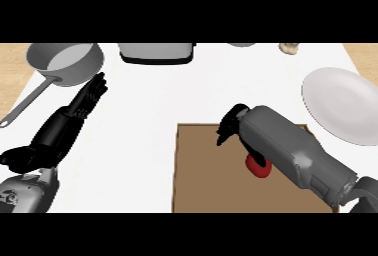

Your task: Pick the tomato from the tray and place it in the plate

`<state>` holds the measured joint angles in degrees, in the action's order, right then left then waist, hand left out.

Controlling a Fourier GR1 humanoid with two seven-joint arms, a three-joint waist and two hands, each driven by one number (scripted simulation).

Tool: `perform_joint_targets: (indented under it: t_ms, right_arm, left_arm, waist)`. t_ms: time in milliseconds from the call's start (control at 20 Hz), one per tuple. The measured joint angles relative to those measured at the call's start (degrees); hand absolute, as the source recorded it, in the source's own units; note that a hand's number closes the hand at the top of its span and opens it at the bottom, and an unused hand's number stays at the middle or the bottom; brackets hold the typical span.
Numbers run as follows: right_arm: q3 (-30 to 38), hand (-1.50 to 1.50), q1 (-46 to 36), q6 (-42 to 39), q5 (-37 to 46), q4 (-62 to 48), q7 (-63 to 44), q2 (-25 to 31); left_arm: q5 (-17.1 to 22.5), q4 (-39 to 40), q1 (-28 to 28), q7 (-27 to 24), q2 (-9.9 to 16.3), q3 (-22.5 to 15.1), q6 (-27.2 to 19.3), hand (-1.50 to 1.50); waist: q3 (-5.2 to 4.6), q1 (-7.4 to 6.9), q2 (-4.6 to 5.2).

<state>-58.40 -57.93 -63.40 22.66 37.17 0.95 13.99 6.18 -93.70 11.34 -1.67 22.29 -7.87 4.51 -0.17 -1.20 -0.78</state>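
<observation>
Tomato [258,167] sits on the brown tray [207,170], not in the white plate [341,105] yet. Your right hand [230,126] reaches past it, fingers curved downward, grasping nothing; your left hand [87,100] rests flat on the counter [155,100]. You must grab and carry it.

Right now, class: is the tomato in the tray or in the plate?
In the tray. The red tomato lies on the brown tray, partly hidden under the right hand's forearm; the white plate lies apart, holding nothing.
</observation>
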Motion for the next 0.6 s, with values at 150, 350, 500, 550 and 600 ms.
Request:
perform_joint_targets:
  t_ms: [150,350,500,550,600]
  right_arm:
    - [-1.72,-1.5,0.7,0.58,0.25,1.69,0.95,1.17]
    - [-3.7,-1.5,1.49,1.19,0.47,3.88,1.22,2.31]
    - [-4.89,-1.5,2.67,2.14,0.89,5.78,1.04,3.16]
    - [-5.3,-1.5,2.84,2.41,1.05,6.08,1.27,3.42]
    - [-5.62,1.5,2.94,2.43,1.04,6.49,1.22,3.65]
  left_arm:
    - [-0.23,-0.93,-0.54,0.66,-0.36,-0.15,-0.14,0.0]
    - [-0.56,-1.05,-1.3,0.41,-0.36,0.21,0.06,0.0]
    - [-1.74,-1.18,-1.97,-0.41,-1.06,-0.29,-0.51,0.0]
    - [-1.91,-1.21,-1.78,-0.15,-1.31,-0.39,-0.66,0.0]
    - [-1.58,-0.79,-1.68,-0.42,-1.29,-0.06,-0.33,0.0]
  waist:
    - [-0.04,-0.24,-0.26]
    - [-0.08,-0.19,-0.44]
    - [-0.17,0.01,-0.72]
    - [-0.18,-0.09,-0.72]
    - [-0.2,-0.07,-0.7]
